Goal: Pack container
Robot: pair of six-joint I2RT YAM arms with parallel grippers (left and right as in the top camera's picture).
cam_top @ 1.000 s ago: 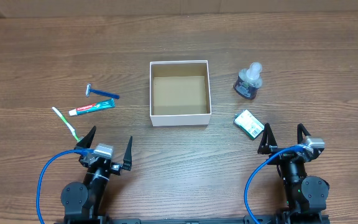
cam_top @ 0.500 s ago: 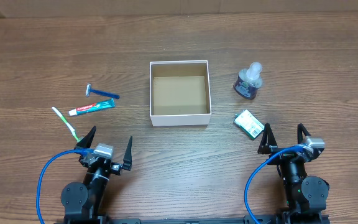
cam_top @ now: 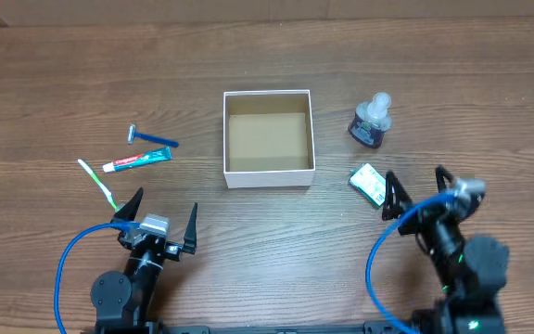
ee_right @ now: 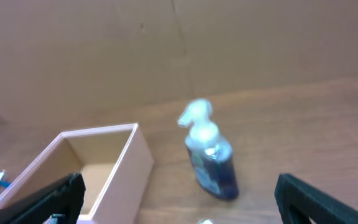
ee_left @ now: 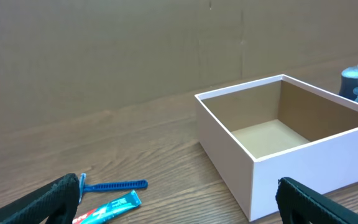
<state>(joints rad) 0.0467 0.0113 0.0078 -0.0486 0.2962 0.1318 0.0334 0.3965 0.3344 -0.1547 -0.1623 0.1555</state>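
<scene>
The container (cam_top: pixel 269 138) is a square white box with a brown inside, empty, at the table's middle; it also shows in the left wrist view (ee_left: pixel 291 143) and the right wrist view (ee_right: pixel 98 168). A blue razor (cam_top: pixel 151 139), a toothpaste tube (cam_top: pixel 137 161) and a toothbrush (cam_top: pixel 96 183) lie left of it. A dark blue pump bottle (cam_top: pixel 370 122) and a green-white packet (cam_top: pixel 372 185) lie right of it. My left gripper (cam_top: pixel 158 218) is open and empty near the front edge. My right gripper (cam_top: pixel 413 190) is open and empty, just right of the packet.
A brown cardboard wall (ee_left: pixel 135 50) stands behind the table. The razor (ee_left: pixel 110 185) and toothpaste (ee_left: pixel 107 208) lie close ahead of the left gripper. The pump bottle (ee_right: pixel 213 162) stands ahead of the right gripper, blurred.
My right gripper has lifted and moved forward toward the packet and the bottle. The left arm has not moved. No object has shifted.
</scene>
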